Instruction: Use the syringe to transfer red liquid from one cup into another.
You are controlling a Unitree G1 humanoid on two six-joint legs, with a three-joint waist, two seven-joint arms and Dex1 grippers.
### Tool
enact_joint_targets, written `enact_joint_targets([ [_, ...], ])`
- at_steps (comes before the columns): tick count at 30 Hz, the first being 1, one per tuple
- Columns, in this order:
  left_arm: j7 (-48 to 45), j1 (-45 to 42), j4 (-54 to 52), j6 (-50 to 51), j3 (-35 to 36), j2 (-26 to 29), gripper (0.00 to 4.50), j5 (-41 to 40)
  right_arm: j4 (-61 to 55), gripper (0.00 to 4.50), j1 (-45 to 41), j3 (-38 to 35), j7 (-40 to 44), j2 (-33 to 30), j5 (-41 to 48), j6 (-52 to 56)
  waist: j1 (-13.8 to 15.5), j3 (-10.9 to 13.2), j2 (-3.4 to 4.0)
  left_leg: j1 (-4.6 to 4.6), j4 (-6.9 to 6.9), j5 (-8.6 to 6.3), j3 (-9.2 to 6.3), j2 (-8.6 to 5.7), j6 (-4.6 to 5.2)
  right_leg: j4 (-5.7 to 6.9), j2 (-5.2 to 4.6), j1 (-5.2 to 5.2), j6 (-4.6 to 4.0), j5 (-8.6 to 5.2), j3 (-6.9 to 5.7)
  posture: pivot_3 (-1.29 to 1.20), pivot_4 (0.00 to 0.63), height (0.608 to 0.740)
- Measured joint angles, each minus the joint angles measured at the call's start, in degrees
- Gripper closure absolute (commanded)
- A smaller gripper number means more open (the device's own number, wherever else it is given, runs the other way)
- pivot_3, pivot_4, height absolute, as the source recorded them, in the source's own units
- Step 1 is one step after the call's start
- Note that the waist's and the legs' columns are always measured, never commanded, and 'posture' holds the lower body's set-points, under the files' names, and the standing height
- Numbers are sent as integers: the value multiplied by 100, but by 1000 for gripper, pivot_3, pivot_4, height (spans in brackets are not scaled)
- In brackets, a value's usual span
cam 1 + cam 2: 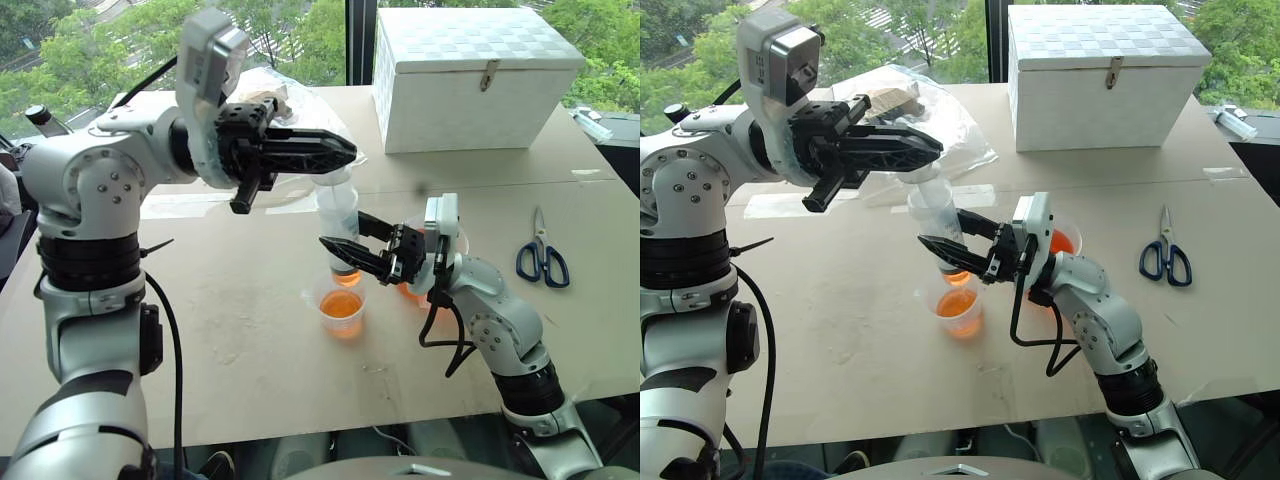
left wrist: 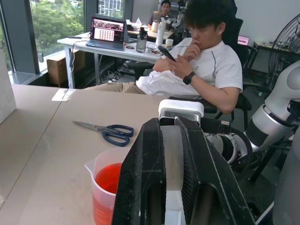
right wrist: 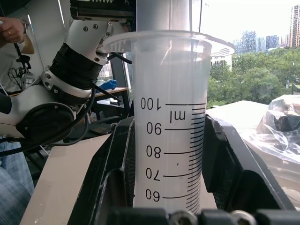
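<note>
- We see syringe (image 1: 937, 212) tip below right gripper (image 1: 952, 252), which clamps the barrel over small beaker (image 1: 958, 310).
- Left gripper (image 1: 335, 152) level, closed on plunger top; larger beaker (image 2: 105, 187) partly hidden.

Tan table (image 1: 250, 340), white box (image 1: 470, 75), scissors (image 1: 541, 258), smaller beaker (image 1: 341, 310), larger beaker (image 2: 105, 187), plastic bag (image 1: 930, 125)

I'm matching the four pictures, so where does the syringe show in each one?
Left eye: syringe upright at centre, above the small cup.
Right eye: left of centre.
Left wrist: its white plunger between the fingers.
Right wrist: its barrel at centre.
Shared landmark: scissors.
</note>
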Motion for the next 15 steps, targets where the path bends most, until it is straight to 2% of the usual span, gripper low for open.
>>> enact_joint_targets([
  [15,100,320,-216,-10,5,29,4462,-67,0,3022,-4,-1,62,104,0,141,2,0,0,0,0,0,0,0,0,0,0,0,0,0,0,0,150,740],
])
